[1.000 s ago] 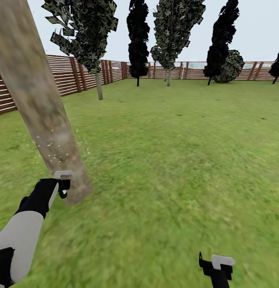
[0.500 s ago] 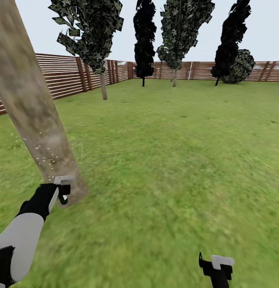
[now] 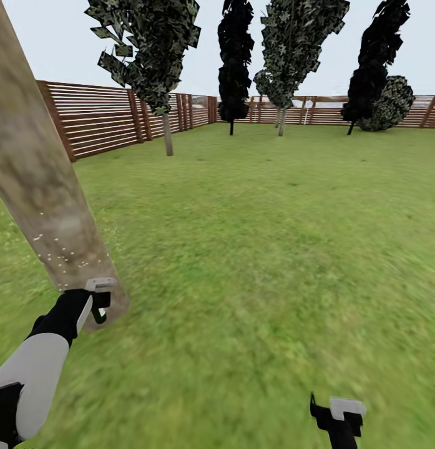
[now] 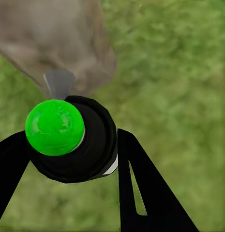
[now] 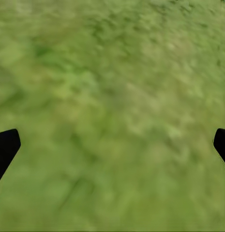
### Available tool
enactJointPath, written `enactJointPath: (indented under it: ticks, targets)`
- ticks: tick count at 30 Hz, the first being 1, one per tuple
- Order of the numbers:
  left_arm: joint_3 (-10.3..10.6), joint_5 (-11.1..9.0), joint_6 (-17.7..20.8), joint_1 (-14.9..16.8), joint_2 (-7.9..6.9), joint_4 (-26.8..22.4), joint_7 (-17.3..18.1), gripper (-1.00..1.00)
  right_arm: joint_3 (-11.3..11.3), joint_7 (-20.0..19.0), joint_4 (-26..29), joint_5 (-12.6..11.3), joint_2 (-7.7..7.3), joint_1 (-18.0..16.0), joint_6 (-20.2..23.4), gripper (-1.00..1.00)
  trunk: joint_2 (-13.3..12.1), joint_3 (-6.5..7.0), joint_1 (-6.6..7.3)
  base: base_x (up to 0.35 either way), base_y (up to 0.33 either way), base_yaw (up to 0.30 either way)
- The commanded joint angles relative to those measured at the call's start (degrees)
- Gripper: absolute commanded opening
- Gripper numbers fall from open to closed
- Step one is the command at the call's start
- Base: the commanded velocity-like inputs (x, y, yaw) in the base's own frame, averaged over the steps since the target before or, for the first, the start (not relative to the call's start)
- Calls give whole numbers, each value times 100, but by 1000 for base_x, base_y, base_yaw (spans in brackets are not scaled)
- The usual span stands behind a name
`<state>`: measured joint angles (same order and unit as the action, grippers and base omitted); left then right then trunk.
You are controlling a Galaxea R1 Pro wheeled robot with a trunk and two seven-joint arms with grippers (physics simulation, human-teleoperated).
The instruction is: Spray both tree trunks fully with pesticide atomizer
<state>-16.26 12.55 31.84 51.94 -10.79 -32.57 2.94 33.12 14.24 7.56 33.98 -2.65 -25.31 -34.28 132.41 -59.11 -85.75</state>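
Matt mottled tree trunk [image 3: 45, 193], slatted wooden fence [image 3: 105, 118], perhaps glossy plastic pesticide atomizer [image 4: 76, 140], blurred grass.

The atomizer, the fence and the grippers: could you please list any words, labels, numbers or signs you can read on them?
There are none to read.
Pesticide atomizer: black body with a plain green top, no label showing.
Fence: plain brown slats, no sign.
Left gripper and right gripper: black and grey, unmarked.
Tree trunk: only pale specks of pesticide, no marks.
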Motion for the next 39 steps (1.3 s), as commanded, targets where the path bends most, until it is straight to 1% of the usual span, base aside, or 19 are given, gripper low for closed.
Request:
enactJointPath:
  ticks: [1,5,7,10,15,17,20,25,26,27,28,31,34,37,39]
  targets:
    - [0,2,-2,0,4,3,1,-100,1,0,0,-1,-1,0,0,100,0,0,0,214,-211,259]
    - [0,8,-33,0,-1,5,-26,-100,-3,0,0,0,-1,0,0,100,0,0,0,214,-211,272]
    - [0,-3,-97,0,0,2,-220,-100,-1,0,0,2,-2,0,0,100,0,0,0,214,-211,276]
    - [0,-15,-113,0,6,-1,-274,-100,-2,0,0,2,-1,0,0,100,0,0,0,181,-221,276]
    - [-15,-9,-111,0,7,-74,-282,-100,-3,0,0,2,-5,0,0,100,0,0,0,-57,-267,276]
    - [-11,-13,-109,15,21,-94,-354,-100,-2,0,0,3,-3,0,0,100,0,0,0,-31,-273,233]
    - [-1,-14,-108,49,45,-100,-470,-100,-1,0,0,-3,-5,0,0,100,0,0,0,64,-273,50]
    - [26,-7,-80,113,46,-119,-487,-100,2,5,5,0,-7,0,0,100,0,0,0,149,-267,2]
    - [27,-7,-61,128,53,-200,-486,-100,2,4,7,-2,-7,0,0,100,0,0,0,150,-267,0]
    - [20,6,34,162,72,-706,-473,-100,2,8,9,-4,-7,0,0,100,0,0,0,150,-267,175]
    - [25,9,200,167,74,-889,-471,-100,2,8,9,-3,-7,0,0,100,0,0,0,150,-267,235]
    - [52,4,381,176,92,-1150,-470,-100,2,9,7,-2,-7,0,0,100,0,0,0,151,-267,267]
    - [60,24,404,172,87,-1225,-470,-100,2,7,5,0,-7,0,0,100,0,0,0,152,-266,277]
    - [61,6,412,176,93,-1279,-465,-100,2,6,8,2,-7,0,0,100,0,0,0,84,-72,277]
    - [69,36,449,180,87,-1381,-462,-100,2,5,5,3,-7,0,0,100,0,0,0,14,-12,277]
